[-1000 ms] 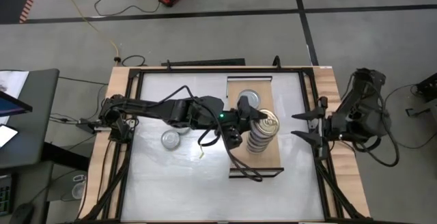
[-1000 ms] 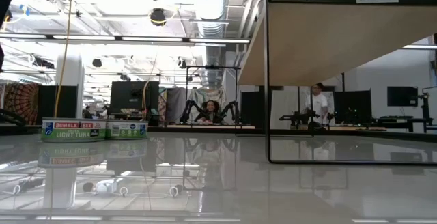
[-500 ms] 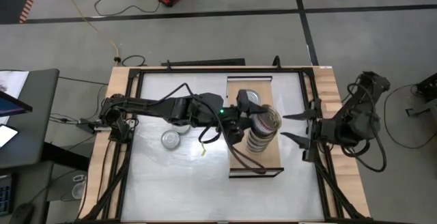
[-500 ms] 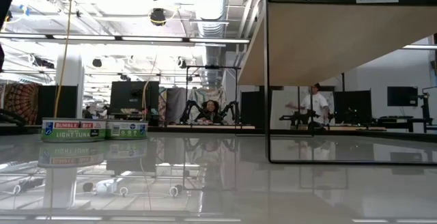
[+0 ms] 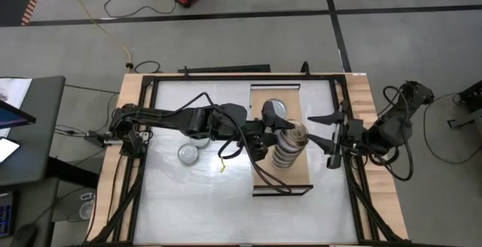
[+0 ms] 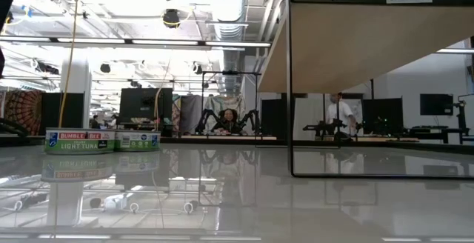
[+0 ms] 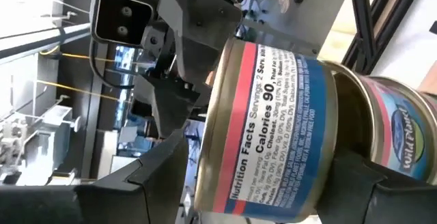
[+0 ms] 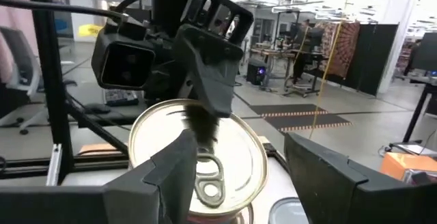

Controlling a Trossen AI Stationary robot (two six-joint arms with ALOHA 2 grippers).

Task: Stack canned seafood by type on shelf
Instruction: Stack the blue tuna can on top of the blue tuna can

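The shelf (image 5: 298, 176) is a light-wood board on the white table, seen from below in the low view as the shelf (image 6: 355, 43). A stack of tins (image 5: 284, 157) stands on it. My left gripper (image 5: 290, 132) reaches in from the table's left, shut on a red-and-blue-labelled tin (image 7: 273, 128) with a pull-tab lid, right over the stack. My right gripper (image 5: 315, 128) stands open to the stack's right, level, facing that tin (image 8: 198, 162) with nothing between its fingers. A silver-lidded tin (image 5: 276, 108) sits at the shelf's far end. My left gripper pinches the tin between its two fingers, one finger (image 8: 205, 118) lying across the pull-tab lid (image 8: 232, 149) and the other under the base, beside the tin below (image 7: 399, 125). The fingers come level from the table's left. The tin is tilted; whether it touches the stack I cannot tell.
Two loose tins lie on the table left of the shelf; the low view shows two labelled tins (image 6: 72, 140) side by side. A black frame (image 5: 226, 78) runs round the table. Cables hang from the left arm over the shelf's near half.
My right gripper has swung from the table's right edge toward the stack, staying open. My left gripper has rolled at the wrist without shifting, tipping the held tin so that less of its lid shows from above.
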